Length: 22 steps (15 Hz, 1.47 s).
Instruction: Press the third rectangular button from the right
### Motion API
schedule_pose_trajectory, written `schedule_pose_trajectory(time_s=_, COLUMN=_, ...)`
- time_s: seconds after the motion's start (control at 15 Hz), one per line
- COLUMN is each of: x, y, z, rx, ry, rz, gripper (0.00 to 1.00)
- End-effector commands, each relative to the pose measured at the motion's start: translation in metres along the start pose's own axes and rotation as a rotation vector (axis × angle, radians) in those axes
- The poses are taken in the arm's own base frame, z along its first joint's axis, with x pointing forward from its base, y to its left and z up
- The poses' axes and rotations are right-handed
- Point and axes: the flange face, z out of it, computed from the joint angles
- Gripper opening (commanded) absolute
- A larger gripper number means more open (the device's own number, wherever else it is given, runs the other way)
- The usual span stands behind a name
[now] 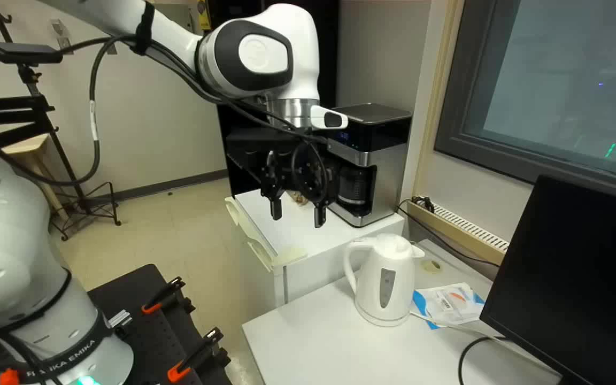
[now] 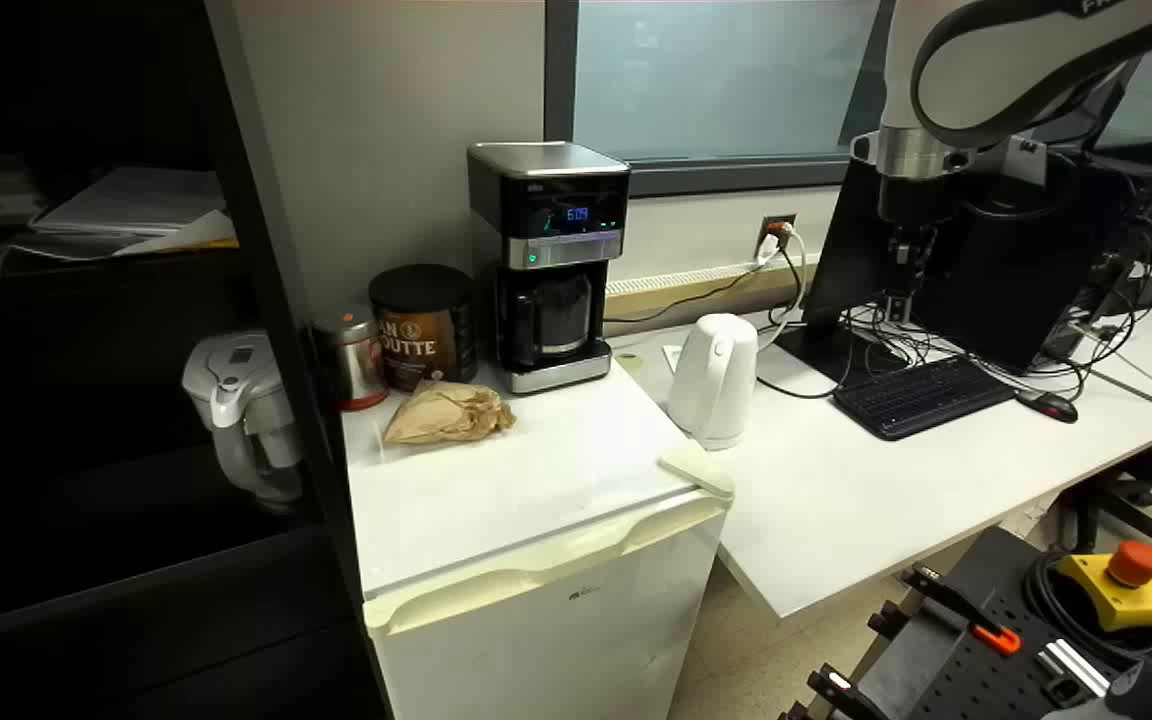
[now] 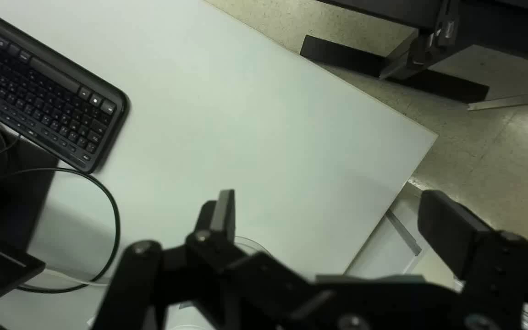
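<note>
The black jaws stand wide apart, pointing down; the smooth white desk [image 3: 264, 114] shows below them in the wrist view. Near the desk's edge beside the fridge [image 2: 536, 500] stands the kettle [image 1: 385, 275], tapered white plastic with a looped handle. Between the desk's long edges lies the keyboard [image 2: 924, 397], flat and black. On the fridge's white top, past the desk's end, stands the coffee maker [image 2: 548, 262]: upright, boxy, silver and glossy black, with blue digits on the display [image 2: 576, 214] and a rounded carafe [image 2: 564, 315]. The silver band [image 2: 576, 248] below the digits bears a small green light [image 2: 532, 259]; single buttons are too small to tell. Beside it lies a crumpled paper bag [image 2: 449, 412].
</note>
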Motion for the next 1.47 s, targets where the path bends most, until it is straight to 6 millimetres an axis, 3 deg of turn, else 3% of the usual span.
schedule_pose_trajectory(time_s=0.0, x=0.0, y=0.0, z=0.0, rx=0.0, ry=0.0, rz=0.0, gripper=1.0)
schedule_pose_trajectory(time_s=0.4, x=0.0, y=0.0, z=0.0, rx=0.0, ry=0.0, rz=0.0, gripper=1.0)
schedule_pose_trajectory(time_s=0.53, x=0.009, y=0.001, z=0.001, rx=-0.03, ry=-0.02, rz=-0.035, gripper=1.0)
schedule_pose_trajectory(time_s=1.13, x=0.084, y=-0.024, z=0.004, rx=-0.194, ry=0.046, rz=-0.452, gripper=1.0)
schedule_pose_trajectory(time_s=1.2, x=0.091, y=-0.026, z=0.002, rx=-0.216, ry=0.061, rz=-0.498, gripper=0.98)
schedule_pose_trajectory(time_s=1.27, x=0.1, y=-0.031, z=0.0, rx=-0.242, ry=0.072, rz=-0.542, gripper=0.74)
schedule_pose_trajectory(time_s=1.4, x=0.114, y=-0.04, z=-0.003, rx=-0.291, ry=0.101, rz=-0.631, gripper=0.72)
